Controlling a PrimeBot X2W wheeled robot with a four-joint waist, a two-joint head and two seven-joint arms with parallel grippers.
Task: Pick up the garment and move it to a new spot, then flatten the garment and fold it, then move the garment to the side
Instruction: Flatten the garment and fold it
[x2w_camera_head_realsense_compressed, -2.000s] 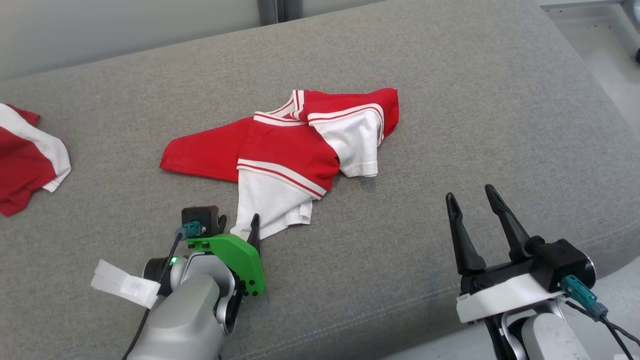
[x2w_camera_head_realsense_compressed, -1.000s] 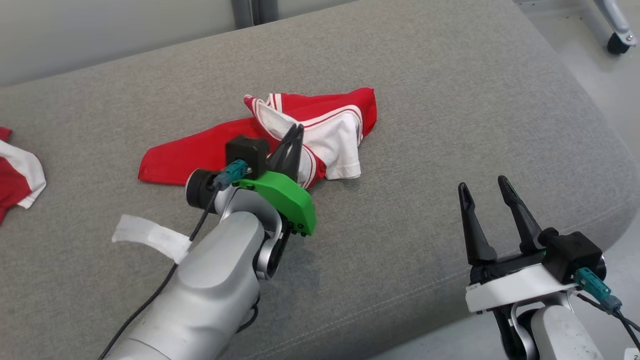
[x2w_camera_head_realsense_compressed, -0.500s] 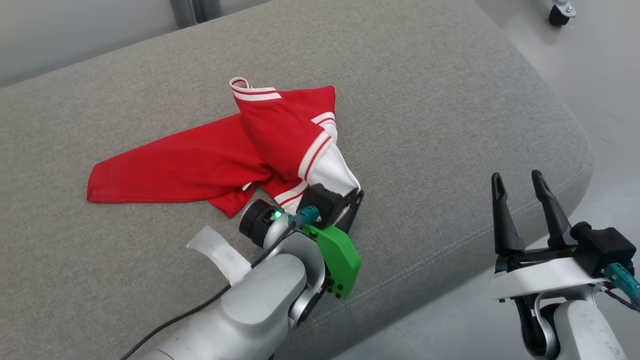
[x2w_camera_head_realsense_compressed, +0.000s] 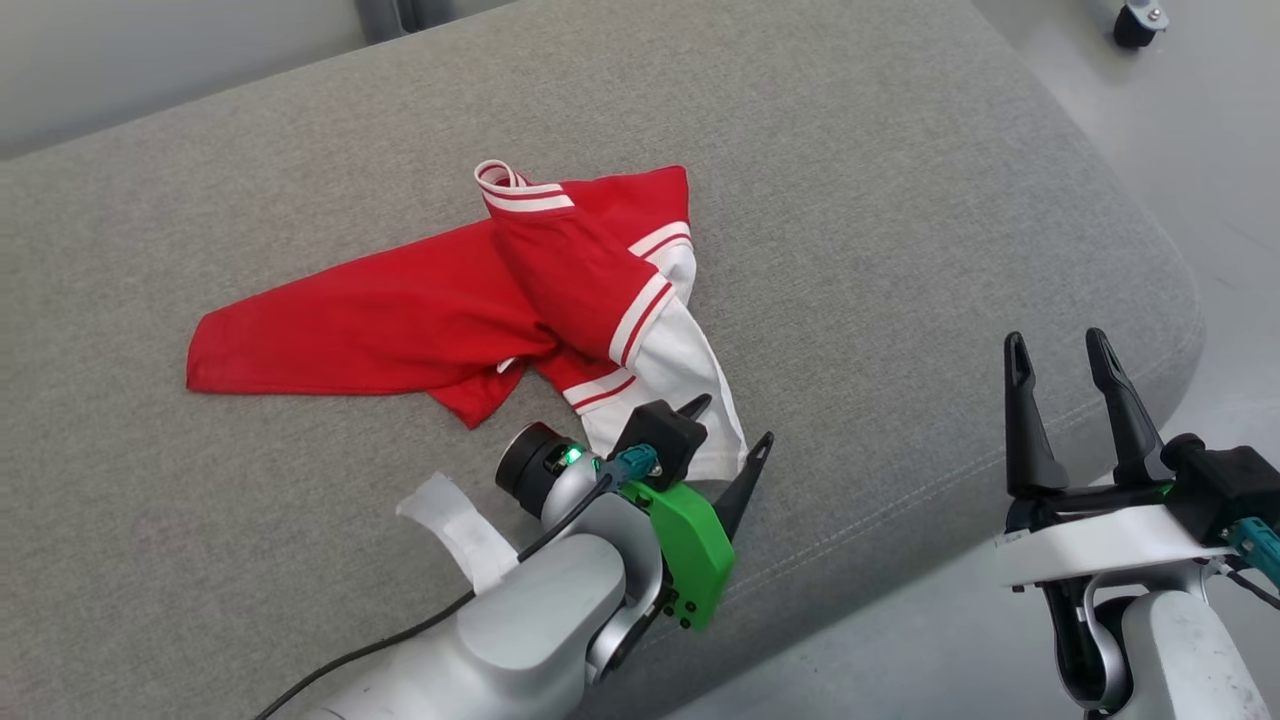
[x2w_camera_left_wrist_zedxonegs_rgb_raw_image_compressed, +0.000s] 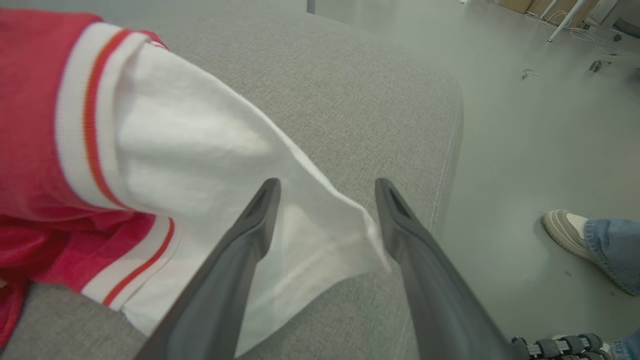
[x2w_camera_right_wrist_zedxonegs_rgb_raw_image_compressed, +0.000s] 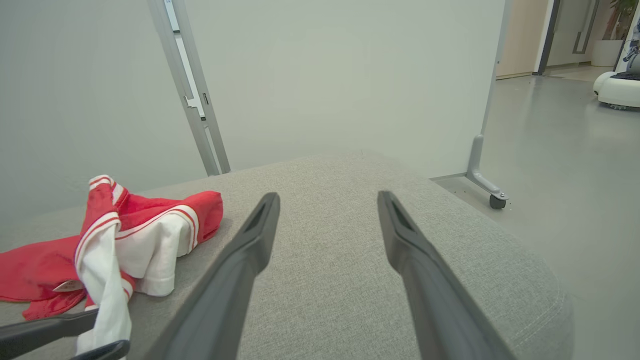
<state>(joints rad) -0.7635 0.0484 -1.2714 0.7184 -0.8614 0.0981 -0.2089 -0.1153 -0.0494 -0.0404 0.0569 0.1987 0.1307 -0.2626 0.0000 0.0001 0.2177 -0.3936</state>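
Cushion: I'm looking down on a broad grey padded cushion (x2w_camera_head_realsense_compressed: 900, 250), with its rounded corner off to my right.
Shirt: the red shirt (x2w_camera_head_realsense_compressed: 400, 320) with white stripes lies crumpled on the cushion, left of centre. Its red body is stretched out to the left and one striped cuff stands up at the far side.
White panel: a white panel (x2w_camera_head_realsense_compressed: 670, 365) of the shirt trails toward me and to the right, ending right at my left gripper.
Left gripper: my left gripper (x2w_camera_head_realsense_compressed: 730, 425) sits low over the cushion with its fingers spread apart and nothing clamped. In its wrist view the corner of the white hem lies between the two fingers, up against the right-hand one. I can't tell whether cloth and finger actually touch.
Green bracket: a bright green bracket (x2w_camera_head_realsense_compressed: 690, 550) sits just behind those fingers on the wrist.
Right gripper: my right gripper (x2w_camera_head_realsense_compressed: 1055, 345) is wide open and empty, well apart from the shirt, hanging beside the cushion's front right edge.
Floor: there's pale grey floor (x2w_camera_head_realsense_compressed: 1220, 200) past the cushion. A person's light shoe (x2w_camera_left_wrist_zedxonegs_rgb_raw_image_compressed: 565, 230) and a denim leg show at the lower right of the left wrist view.
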